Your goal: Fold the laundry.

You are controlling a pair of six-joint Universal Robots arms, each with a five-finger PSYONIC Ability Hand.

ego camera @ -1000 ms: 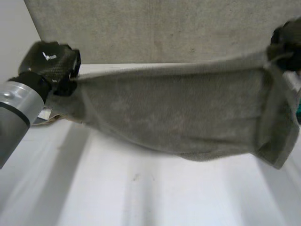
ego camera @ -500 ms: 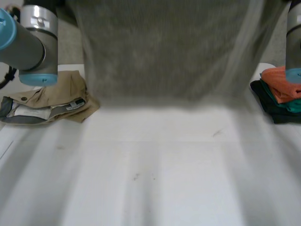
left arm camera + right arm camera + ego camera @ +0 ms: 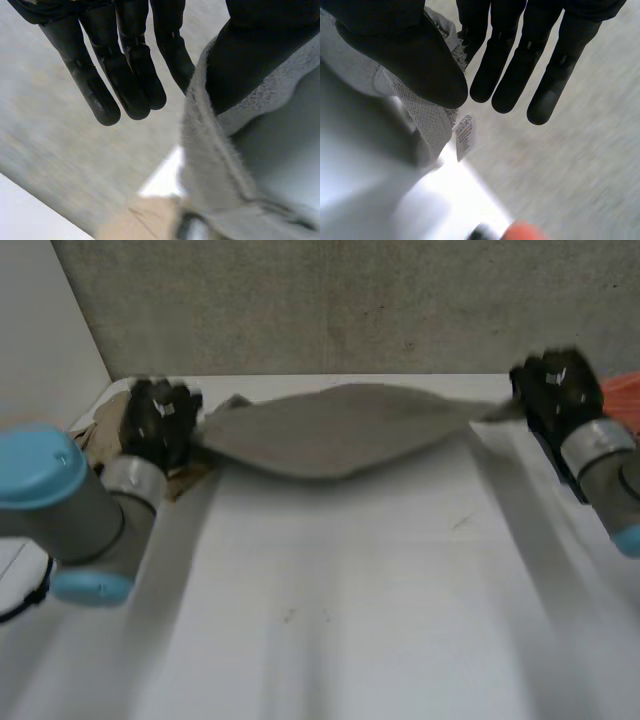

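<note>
A grey towel [image 3: 335, 430] is stretched between the two hands over the far part of the white desk [image 3: 350, 600]; whether its sagging middle touches the desk cannot be told. The left hand [image 3: 160, 425] holds one end, its thumb pinching the towel's edge [image 3: 215, 170] against otherwise straight fingers [image 3: 125, 65]. The right hand [image 3: 553, 388] holds the opposite end the same way, thumb clamped on the cloth [image 3: 425, 125] near a small label [image 3: 464, 136]. A tan garment [image 3: 100, 435] lies beneath the left hand; an orange cloth [image 3: 625, 395] lies beside the right.
</note>
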